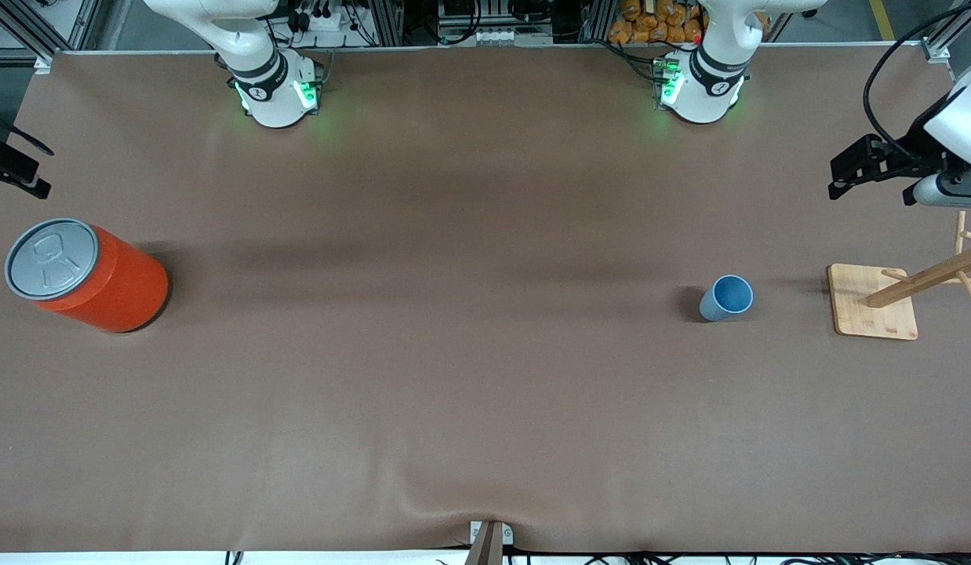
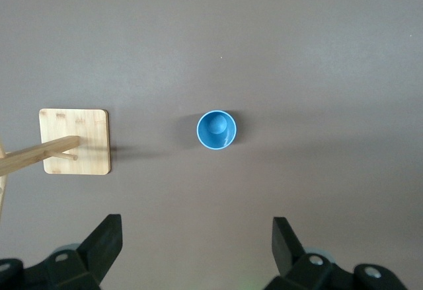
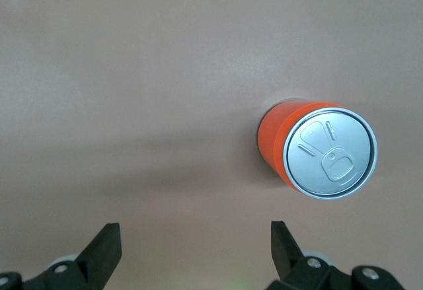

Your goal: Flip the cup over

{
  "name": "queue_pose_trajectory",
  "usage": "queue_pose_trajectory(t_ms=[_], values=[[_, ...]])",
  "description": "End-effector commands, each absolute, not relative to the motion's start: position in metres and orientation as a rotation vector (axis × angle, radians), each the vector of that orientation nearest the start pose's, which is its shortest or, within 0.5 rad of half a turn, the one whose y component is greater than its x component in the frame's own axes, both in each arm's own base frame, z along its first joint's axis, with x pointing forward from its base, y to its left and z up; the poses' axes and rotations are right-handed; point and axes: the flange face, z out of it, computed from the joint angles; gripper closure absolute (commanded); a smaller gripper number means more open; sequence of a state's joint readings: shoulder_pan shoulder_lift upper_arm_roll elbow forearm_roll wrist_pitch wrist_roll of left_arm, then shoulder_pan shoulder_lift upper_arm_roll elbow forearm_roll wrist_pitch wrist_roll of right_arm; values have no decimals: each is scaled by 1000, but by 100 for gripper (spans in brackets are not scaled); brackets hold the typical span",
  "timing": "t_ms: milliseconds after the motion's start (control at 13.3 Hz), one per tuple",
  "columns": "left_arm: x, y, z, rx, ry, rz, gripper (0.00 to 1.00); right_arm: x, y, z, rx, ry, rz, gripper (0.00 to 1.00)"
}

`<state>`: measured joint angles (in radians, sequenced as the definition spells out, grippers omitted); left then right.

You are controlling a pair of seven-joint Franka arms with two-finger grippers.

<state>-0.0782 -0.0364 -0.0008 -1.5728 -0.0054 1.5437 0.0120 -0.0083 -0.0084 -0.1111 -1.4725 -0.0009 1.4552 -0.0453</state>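
Observation:
The small light-blue cup [image 1: 725, 298] stands on the brown table with its mouth up, toward the left arm's end. It also shows in the left wrist view [image 2: 216, 130], where I look down into it. My left gripper [image 1: 854, 169] hangs high over the table top at the left arm's end. Seen in its own wrist view, the left gripper [image 2: 196, 240] is open and empty, well apart from the cup. My right gripper [image 1: 19, 169] waits high over the right arm's end and is open and empty in its wrist view [image 3: 195, 240].
A wooden rack with pegs on a square base [image 1: 874, 302] stands beside the cup, at the left arm's end; the base also shows in the left wrist view [image 2: 74, 141]. A large orange can with a grey lid [image 1: 85, 275] stands at the right arm's end [image 3: 317, 151].

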Motion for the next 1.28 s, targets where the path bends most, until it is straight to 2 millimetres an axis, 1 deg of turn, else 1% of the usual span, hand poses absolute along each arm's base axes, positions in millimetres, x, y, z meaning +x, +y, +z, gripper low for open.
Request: queue_pose_trajectory(t_ms=[0,151,376,602,753,1204], values=[[538,-44,646,-3157,149,-23,0,535,-64,667,-3130,124,4,0],[537,-40,647,-3155,132,-23,0,536,-63,668,-3130,121,-1,0],[536,-40,649,-3152,42,-30,0,535,-64,667,-3130,124,4,0],[537,-41,647,-3150,61,-23,0,535,-64,667,-3130,124,4,0],[538,-41,644,-3150,104,-16,0,535,-64,667,-3130,124,4,0],[539,-41,644,-3150,90,-16,0,535,-64,668,-3130,124,1,0]])
